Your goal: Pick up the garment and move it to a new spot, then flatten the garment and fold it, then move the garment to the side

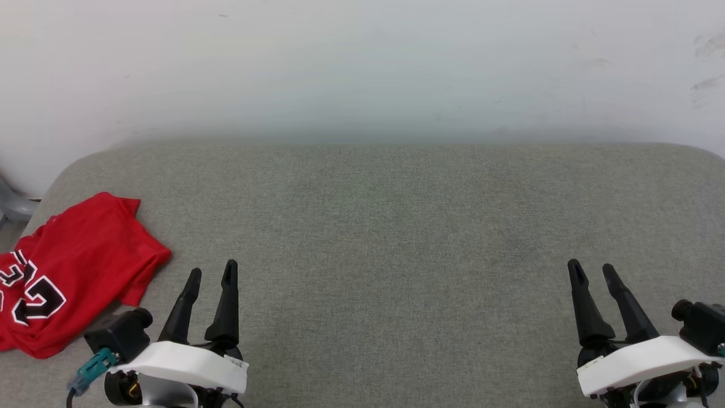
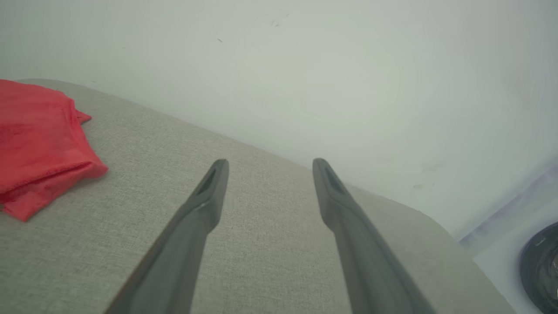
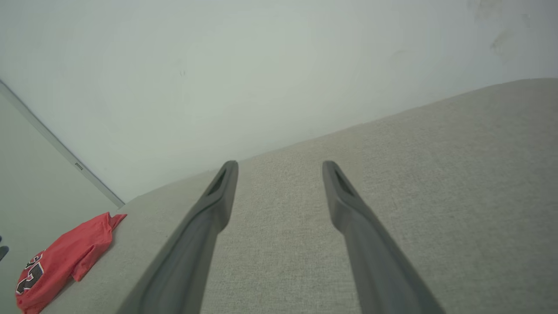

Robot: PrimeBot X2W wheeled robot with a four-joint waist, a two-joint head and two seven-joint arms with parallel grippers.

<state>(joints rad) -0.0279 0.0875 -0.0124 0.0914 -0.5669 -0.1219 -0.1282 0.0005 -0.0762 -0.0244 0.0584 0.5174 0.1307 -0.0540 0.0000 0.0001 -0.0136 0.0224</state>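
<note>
The garment (image 1: 73, 272) is a red jersey with black, white-outlined lettering, lying folded and rumpled at the far left edge of the grey padded table (image 1: 385, 226). It shows again as the garment (image 2: 39, 139) at the left of the left wrist view and the garment (image 3: 65, 261) at the lower left of the right wrist view. My left gripper (image 1: 212, 272) hovers open just right of it, nothing between its fingers. My right gripper (image 1: 592, 271) is open at the lower right, far from the cloth. In the wrist views the left gripper (image 2: 270, 163) and right gripper (image 3: 279, 165) stand wide apart over bare fabric.
A white wall (image 1: 362, 68) rises right behind the table's rounded far edge. A grey object (image 1: 11, 204) pokes in past the table's left corner. A dark round object (image 2: 540, 266) sits beyond the table's end in the left wrist view.
</note>
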